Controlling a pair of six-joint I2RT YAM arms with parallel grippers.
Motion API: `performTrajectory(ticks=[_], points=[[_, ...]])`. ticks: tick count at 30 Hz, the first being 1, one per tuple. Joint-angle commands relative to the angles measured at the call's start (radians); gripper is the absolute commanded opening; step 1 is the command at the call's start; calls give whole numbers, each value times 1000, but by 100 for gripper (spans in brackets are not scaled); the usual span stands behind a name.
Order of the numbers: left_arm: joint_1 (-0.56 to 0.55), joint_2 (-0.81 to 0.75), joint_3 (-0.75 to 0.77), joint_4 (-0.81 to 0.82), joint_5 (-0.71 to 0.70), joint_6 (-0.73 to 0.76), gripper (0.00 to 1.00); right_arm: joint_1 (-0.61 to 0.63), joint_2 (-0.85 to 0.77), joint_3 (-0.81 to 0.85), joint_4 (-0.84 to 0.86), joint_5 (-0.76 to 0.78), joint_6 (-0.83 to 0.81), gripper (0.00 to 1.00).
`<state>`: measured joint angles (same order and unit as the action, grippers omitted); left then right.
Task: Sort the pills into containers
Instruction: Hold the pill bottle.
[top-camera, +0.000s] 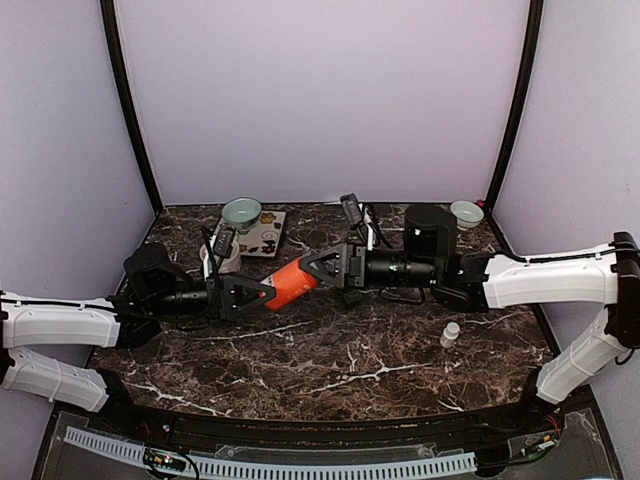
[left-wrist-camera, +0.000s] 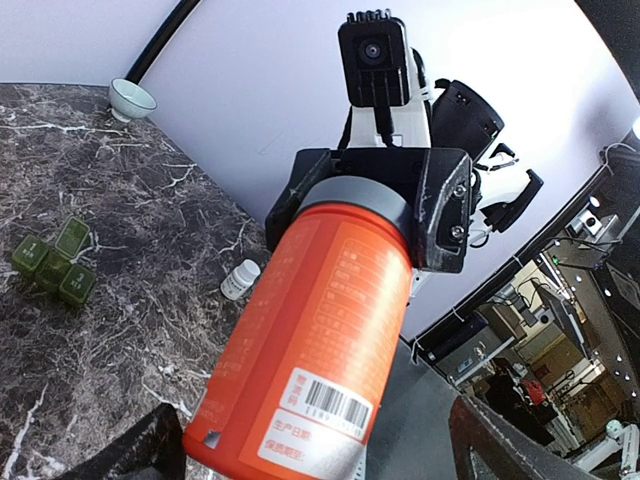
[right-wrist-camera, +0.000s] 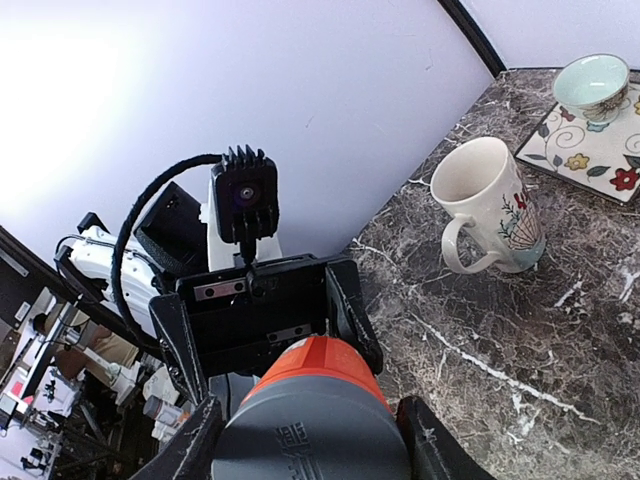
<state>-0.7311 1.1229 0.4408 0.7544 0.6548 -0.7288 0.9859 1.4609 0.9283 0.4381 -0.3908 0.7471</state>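
An orange pill bottle (top-camera: 290, 285) with a grey cap (left-wrist-camera: 355, 205) hangs level above the table's middle, held between both arms. My left gripper (top-camera: 250, 293) is shut on its base end; in the left wrist view the bottle (left-wrist-camera: 320, 340) fills the space between my fingers (left-wrist-camera: 140, 450). My right gripper (top-camera: 325, 268) is shut on the cap (right-wrist-camera: 310, 440), with the orange body (right-wrist-camera: 325, 360) beyond it. A green pill organizer (left-wrist-camera: 55, 262) lies on the table. A small white bottle (top-camera: 450, 334) stands at the front right and also shows in the left wrist view (left-wrist-camera: 241, 279).
A white mug (right-wrist-camera: 490, 205) stands at the back left beside a floral mat (top-camera: 265, 235) with a pale bowl (top-camera: 241, 211) on it. A second bowl (top-camera: 466, 213) stands at the back right.
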Motion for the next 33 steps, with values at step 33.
performTrajectory(ticks=[33], points=[[4, 104, -23, 357, -72, -84, 76, -20, 116, -100, 526, 46, 264, 0]])
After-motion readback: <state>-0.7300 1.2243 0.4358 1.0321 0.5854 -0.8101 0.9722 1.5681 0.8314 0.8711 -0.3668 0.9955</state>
